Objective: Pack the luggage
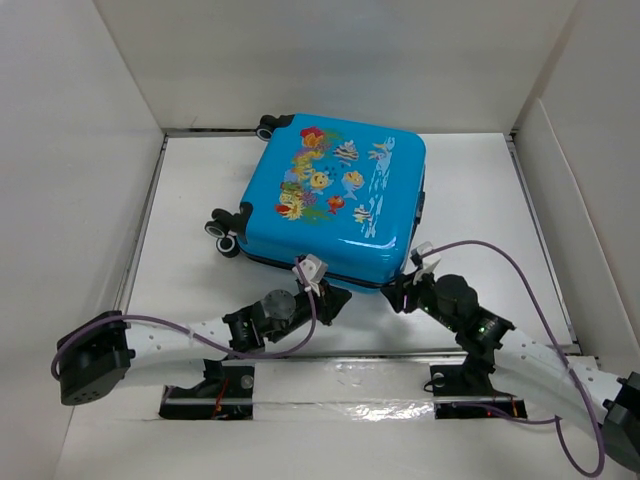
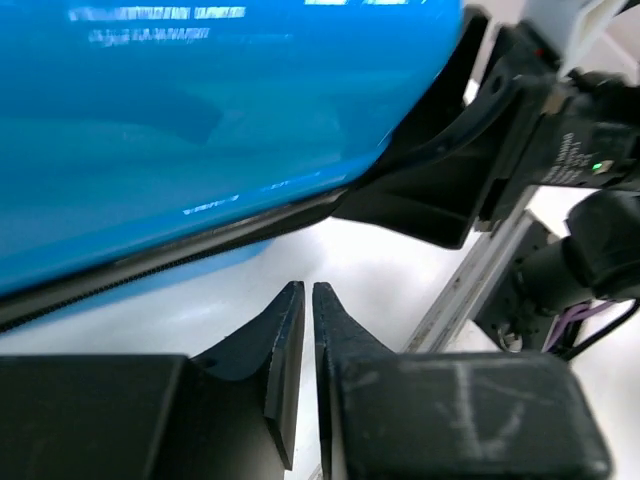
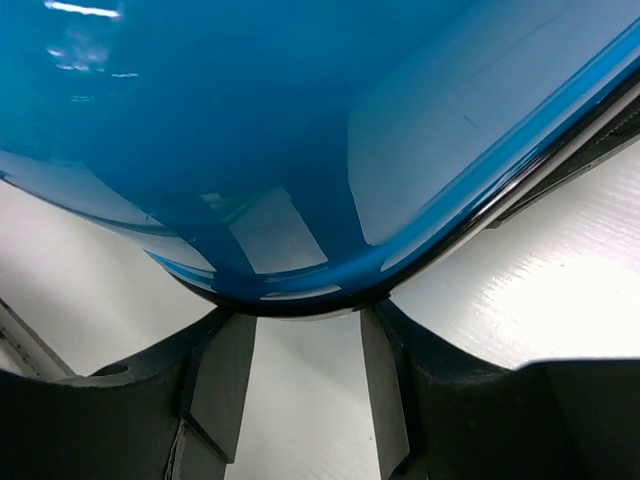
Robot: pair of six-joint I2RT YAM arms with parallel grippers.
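The luggage (image 1: 335,200), a bright-blue hard-shell suitcase with a fish print, lies flat with its lid up on the white table (image 1: 480,200). Its black zipper (image 2: 150,265) runs along the near side. My left gripper (image 1: 338,298) sits at that near edge, just short of the shell (image 2: 200,130). It (image 2: 307,290) is shut with nothing between the fingers. My right gripper (image 1: 405,292) is at the near right corner. It (image 3: 305,325) is open, and its tips disappear under the rounded blue corner (image 3: 300,130), with bare table showing between the fingers.
Black wheels (image 1: 225,235) stick out on the suitcase's left side, with another (image 1: 268,127) at the far left corner. White walls (image 1: 80,150) enclose the table on three sides. A metal rail (image 1: 350,355) runs along the near edge by the arm bases.
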